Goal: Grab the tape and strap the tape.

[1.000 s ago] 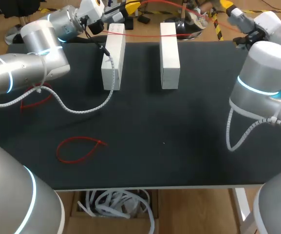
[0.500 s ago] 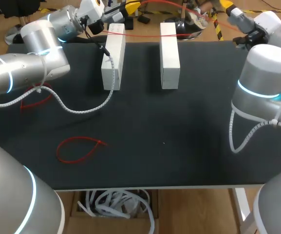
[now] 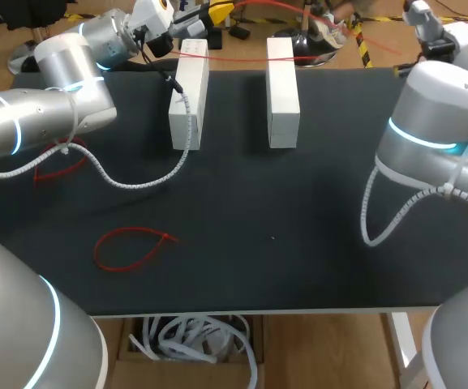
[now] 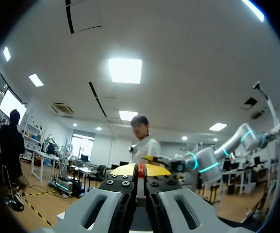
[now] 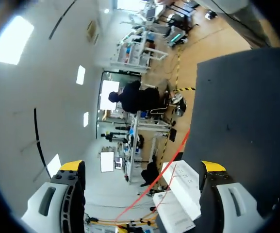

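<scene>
Two white blocks stand side by side at the table's far edge. A thin red strap lies stretched across both tops. My left gripper hangs just beyond the left block. In the left wrist view it is shut on a red strap end pinched between its yellow tips. My right arm stands at the far right corner. My right gripper is open and holds nothing. Ahead of it are the white blocks and the red strap.
A loose red strap loop lies at the front left of the black table. Another red strap lies partly under my left arm. The left arm's white coiled cable trails across the table beside the left block.
My right arm has turned and its wrist has swung right, so its yellow fingertip has left the head view. The left arm and the straps have not moved.
</scene>
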Controlling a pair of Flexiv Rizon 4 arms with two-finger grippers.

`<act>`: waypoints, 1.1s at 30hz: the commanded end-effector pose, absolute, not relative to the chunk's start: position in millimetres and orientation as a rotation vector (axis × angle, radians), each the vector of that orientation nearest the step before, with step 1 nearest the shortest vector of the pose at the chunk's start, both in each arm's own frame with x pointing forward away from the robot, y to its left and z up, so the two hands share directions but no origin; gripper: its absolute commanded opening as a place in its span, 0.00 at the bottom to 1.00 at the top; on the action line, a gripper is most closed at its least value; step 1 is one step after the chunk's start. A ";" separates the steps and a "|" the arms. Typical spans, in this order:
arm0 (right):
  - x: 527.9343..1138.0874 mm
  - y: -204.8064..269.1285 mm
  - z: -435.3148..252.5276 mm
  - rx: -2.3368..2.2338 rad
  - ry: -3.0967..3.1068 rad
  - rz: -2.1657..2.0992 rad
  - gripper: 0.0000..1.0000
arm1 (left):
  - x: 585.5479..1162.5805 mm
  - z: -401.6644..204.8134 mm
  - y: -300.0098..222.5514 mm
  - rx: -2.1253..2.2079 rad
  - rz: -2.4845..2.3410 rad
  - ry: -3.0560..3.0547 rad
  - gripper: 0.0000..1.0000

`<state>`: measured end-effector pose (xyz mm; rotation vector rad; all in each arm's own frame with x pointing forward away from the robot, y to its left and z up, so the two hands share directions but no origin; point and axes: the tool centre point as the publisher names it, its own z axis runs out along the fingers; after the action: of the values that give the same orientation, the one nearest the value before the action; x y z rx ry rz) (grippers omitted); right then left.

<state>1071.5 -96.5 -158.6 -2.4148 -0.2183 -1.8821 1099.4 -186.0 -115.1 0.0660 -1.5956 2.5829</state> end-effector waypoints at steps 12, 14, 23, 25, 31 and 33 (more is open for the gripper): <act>1103.7 -84.5 -148.8 -2.338 0.343 -1.712 1.00 | 1100.3 -116.1 -186.0 0.062 2.584 -1.592 0.00; 1104.1 -83.2 -147.8 -2.338 0.320 -1.718 1.00 | 1100.3 -116.1 -186.0 0.062 2.584 -1.592 0.00; 1106.6 -90.3 -156.7 -2.395 0.293 -1.740 1.00 | 1100.3 -116.1 -186.0 0.062 2.584 -1.592 0.00; 1108.0 -91.7 -159.1 -2.400 0.296 -1.738 1.00 | 1100.3 -116.1 -186.0 0.062 2.584 -1.592 0.00; 1114.1 -92.0 -164.7 -2.419 0.247 -1.758 1.00 | 1100.3 -116.1 -186.0 0.062 2.584 -1.592 0.00; 1116.5 -92.0 -165.5 -2.422 0.204 -1.785 1.00 | 1100.3 -116.1 -186.0 0.062 2.584 -1.592 0.00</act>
<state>1111.4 -91.6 -164.0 -2.4220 0.2185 -1.7769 1099.4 -185.9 -115.1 0.0661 -1.5956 2.5829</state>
